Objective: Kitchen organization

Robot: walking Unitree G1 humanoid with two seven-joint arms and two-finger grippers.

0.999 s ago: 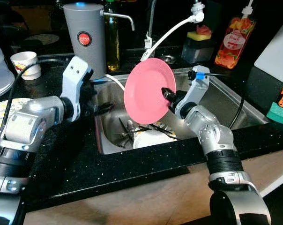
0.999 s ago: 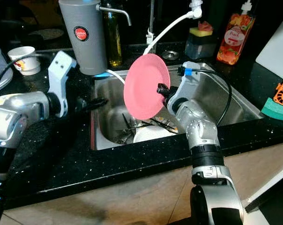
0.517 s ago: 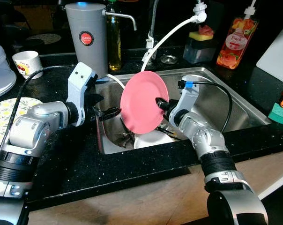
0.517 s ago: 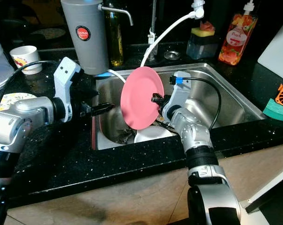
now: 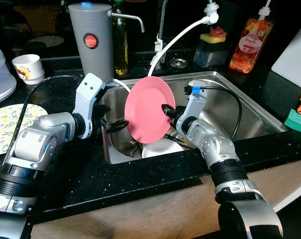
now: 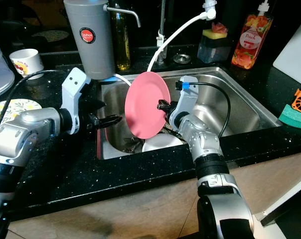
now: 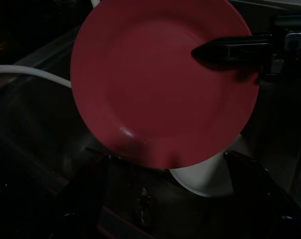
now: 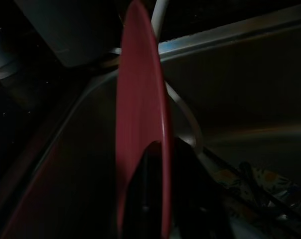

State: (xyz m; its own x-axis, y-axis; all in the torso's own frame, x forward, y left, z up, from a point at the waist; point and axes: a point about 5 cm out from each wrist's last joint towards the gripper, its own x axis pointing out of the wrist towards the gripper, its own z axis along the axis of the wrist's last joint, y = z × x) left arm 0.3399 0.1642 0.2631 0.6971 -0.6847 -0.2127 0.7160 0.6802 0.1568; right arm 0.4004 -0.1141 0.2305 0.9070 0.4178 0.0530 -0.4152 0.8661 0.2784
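Note:
A pink plate (image 5: pixel 148 110) is held upright above the steel sink (image 5: pixel 250 107). My right gripper (image 5: pixel 166 108) is shut on its right rim; the right wrist view shows the plate (image 8: pixel 140 124) edge-on between the black fingers (image 8: pixel 185 189). My left gripper (image 5: pixel 118 123) is open at the sink's left edge, its tips just short of the plate's left rim. From the left wrist, the plate (image 7: pixel 163 82) faces the camera, with the right gripper's finger across its upper part. A white bowl (image 5: pixel 160 148) and cutlery lie in the sink below.
A grey canister (image 5: pixel 95 42), an oil bottle (image 5: pixel 120 42) and a white hose (image 5: pixel 183 32) stand behind the sink. A cup (image 5: pixel 28 67) and a floral plate (image 5: pixel 6 127) sit on the left counter. A soap bottle (image 5: pixel 245 45) and a green sponge (image 5: pixel 297 119) are on the right.
My right arm has carried the pink plate left and lower over the sink. My left gripper has reached right, closing the gap to the plate's rim.

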